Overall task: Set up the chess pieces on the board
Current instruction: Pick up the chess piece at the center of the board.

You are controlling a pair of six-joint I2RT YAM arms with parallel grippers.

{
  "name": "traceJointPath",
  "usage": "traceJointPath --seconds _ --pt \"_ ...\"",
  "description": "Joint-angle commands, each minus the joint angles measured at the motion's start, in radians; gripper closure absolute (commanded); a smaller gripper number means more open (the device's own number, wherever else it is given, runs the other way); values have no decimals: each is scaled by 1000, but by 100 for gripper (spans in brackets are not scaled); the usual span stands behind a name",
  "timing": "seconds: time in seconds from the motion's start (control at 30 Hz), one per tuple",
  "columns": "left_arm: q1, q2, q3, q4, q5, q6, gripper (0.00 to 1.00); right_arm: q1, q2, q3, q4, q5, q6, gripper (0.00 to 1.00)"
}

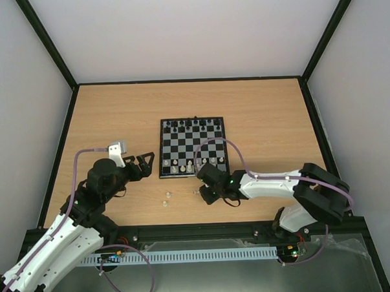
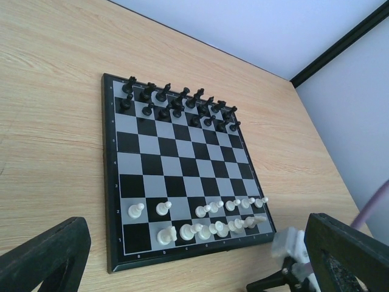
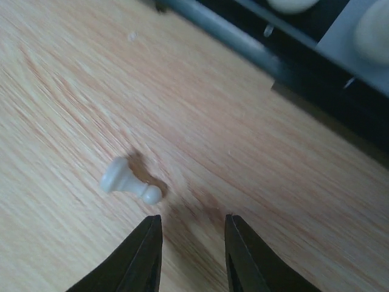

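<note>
In the top view the board (image 1: 193, 147) sits mid-frame on the counter (image 1: 265, 117), black chessmen (image 1: 193, 125) along its upper rows and white chess pieces (image 1: 183, 166) along its lower edge. Your left claw (image 1: 143, 166) waits wide and empty just left of the board. Your right claw (image 1: 203, 192) is low over the counter below the board's lower edge, with a fallen pawn (image 1: 196, 191) just left of it and two more loose white pieces (image 1: 166, 200) further left. The left wrist view looks across the board from its white end. The white rows at the bottom of the frame are mostly filled, but the pawn row has a gap left of centre and the left-hand corner square looks bare. In the right wrist view the pawn lies on its side at lower left of centre, head pointing lower right, and the claw tips at the bottom edge stand narrow with nothing between them, right of the pawn and clear of it. To do this pick well, I judge you should widen the claw, shift it left until the pawn's waist is centred between the tips, turn the wrist so they close across the stem, then come down to the counter before squeezing, so the piece does not roll away.
</note>
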Motion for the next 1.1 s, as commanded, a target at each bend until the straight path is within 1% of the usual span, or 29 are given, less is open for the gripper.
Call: traceJointPath --seconds 0.0,0.17,0.23,0.43,0.6,1.07 --pt "0 1 0 -3 -15 8 1 25 75 20 1 12 -32 70" --pt "0 4 -2 1 -17 8 1 35 96 27 5 27 -37 68" --pt "0 9 -1 3 -16 9 1 38 101 31 4 29 -39 66" --pt "1 12 -1 5 -17 12 1 41 124 43 1 42 -45 65" --pt "1 10 -1 3 -18 11 1 44 158 67 -9 49 -52 67" --pt "1 8 1 0 -19 10 1 49 171 79 9 39 -60 75"
